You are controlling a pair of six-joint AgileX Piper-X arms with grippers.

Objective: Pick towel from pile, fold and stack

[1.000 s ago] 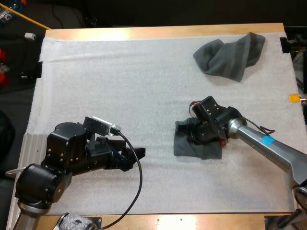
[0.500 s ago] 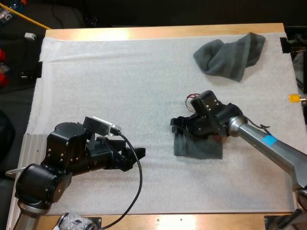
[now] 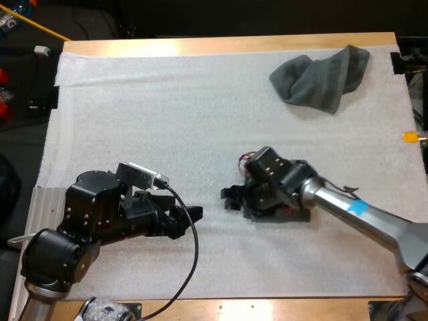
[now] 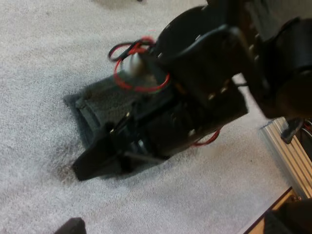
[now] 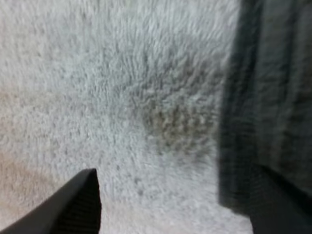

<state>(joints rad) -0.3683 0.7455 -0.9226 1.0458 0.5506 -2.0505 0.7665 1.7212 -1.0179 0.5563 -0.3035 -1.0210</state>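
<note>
high view: the right gripper (image 3: 231, 198) sits low on the white mat (image 3: 134, 114), at the left edge of the small folded towel (image 3: 302, 215), and its body covers most of that cloth. the crumpled towel (image 3: 321, 79) lies well apart, at the mat's far right corner. the left gripper (image 3: 190, 215) rests near the mat's front left, apart from both towels. whether it is released or clenched i cannot tell.

left wrist view: the right gripper (image 4: 105, 157) lies across the folded towel (image 4: 95, 100), with its tip pointing past the cloth's edge onto bare mat (image 4: 48, 58).

right wrist view: the right gripper (image 5: 175, 212) is released. its 2 fingers (image 5: 80, 207) stand apart over the mat (image 5: 122, 73), and the folded towel (image 5: 273, 97) lies just beside one of them, not between them.

risk, as i judge it: if it closes here it would pinch mat pile or nothing, since the cloth is off to 1 side. if it slides sideways while this low it could drag the towel and undo the fold. if it catches only the top layer, lifting would open the fold.
</note>
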